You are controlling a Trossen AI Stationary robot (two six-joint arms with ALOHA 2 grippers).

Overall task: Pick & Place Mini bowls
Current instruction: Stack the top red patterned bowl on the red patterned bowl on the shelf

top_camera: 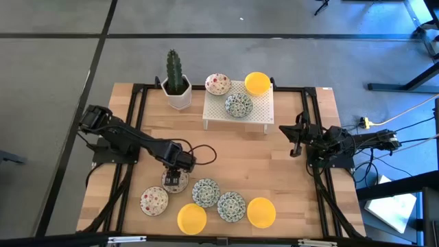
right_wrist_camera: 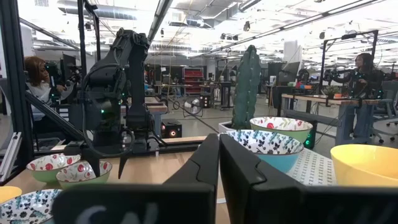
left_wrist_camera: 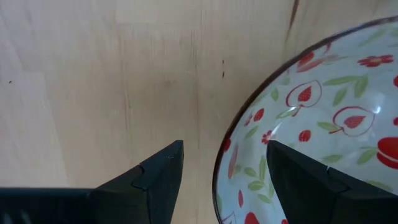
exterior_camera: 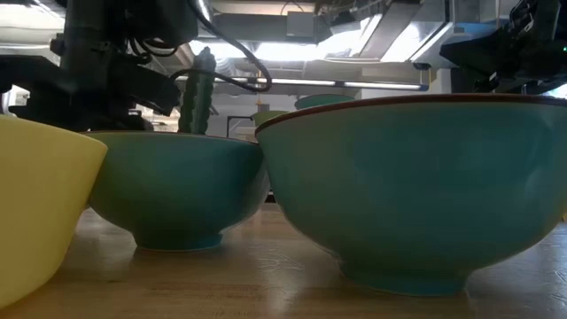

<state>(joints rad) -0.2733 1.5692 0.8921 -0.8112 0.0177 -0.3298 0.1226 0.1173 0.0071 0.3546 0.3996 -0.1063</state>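
Several mini bowls lie near the table's front: two with red specks (top_camera: pixel 154 200) (top_camera: pixel 175 180), two blue-green (top_camera: pixel 206 192) (top_camera: pixel 231 206) and two yellow (top_camera: pixel 192 218) (top_camera: pixel 261 212). Three more sit on the white rack (top_camera: pixel 264 116): red-speck (top_camera: pixel 218 84), blue-green (top_camera: pixel 239 105) and yellow (top_camera: pixel 257 83). My left gripper (top_camera: pixel 176 177) points down, open, over one red-speck bowl (left_wrist_camera: pixel 323 112). One finger (left_wrist_camera: pixel 163 177) stands outside its rim (left_wrist_camera: pixel 219 168) and the other (left_wrist_camera: pixel 305 177) above its inside. My right gripper (right_wrist_camera: pixel 219 163) is shut, held level at the table's right side (top_camera: pixel 296 140).
A cactus in a white pot (top_camera: pixel 177 86) stands at the far edge, left of the rack. The black frame rails (top_camera: pixel 134 137) run along both sides of the wooden table. Bare wood lies between the rack and the front bowls (top_camera: pixel 240 158).
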